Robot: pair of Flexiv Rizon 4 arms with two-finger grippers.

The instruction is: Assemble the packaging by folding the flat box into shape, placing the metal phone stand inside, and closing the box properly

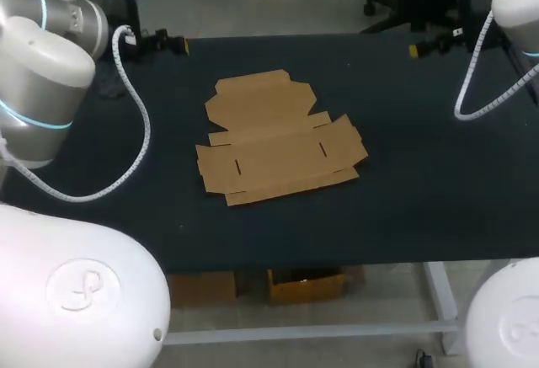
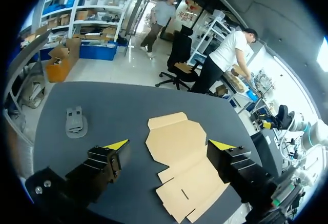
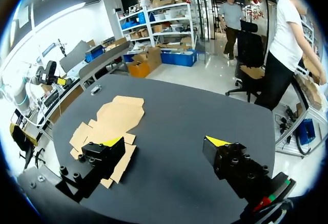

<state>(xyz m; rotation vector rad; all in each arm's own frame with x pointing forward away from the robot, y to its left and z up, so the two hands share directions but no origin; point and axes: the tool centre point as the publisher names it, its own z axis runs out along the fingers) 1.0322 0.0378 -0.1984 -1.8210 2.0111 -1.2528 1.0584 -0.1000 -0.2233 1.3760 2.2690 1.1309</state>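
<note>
Left gripper spread wide, empty, right gripper likewise, plain flat cardboard box, grey phone stand beside it

No legible text, perhaps an embossed emblem on white arm housing

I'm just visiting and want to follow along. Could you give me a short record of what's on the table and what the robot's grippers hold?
Table: dark top
Flat box: brown cardboard, unfolded, lying flat mid-table
Phone stand: grey, on the table apart from the flat box
Left gripper: open, holding nothing
Right gripper: open, holding nothing
Progress: folding not yet done
</note>
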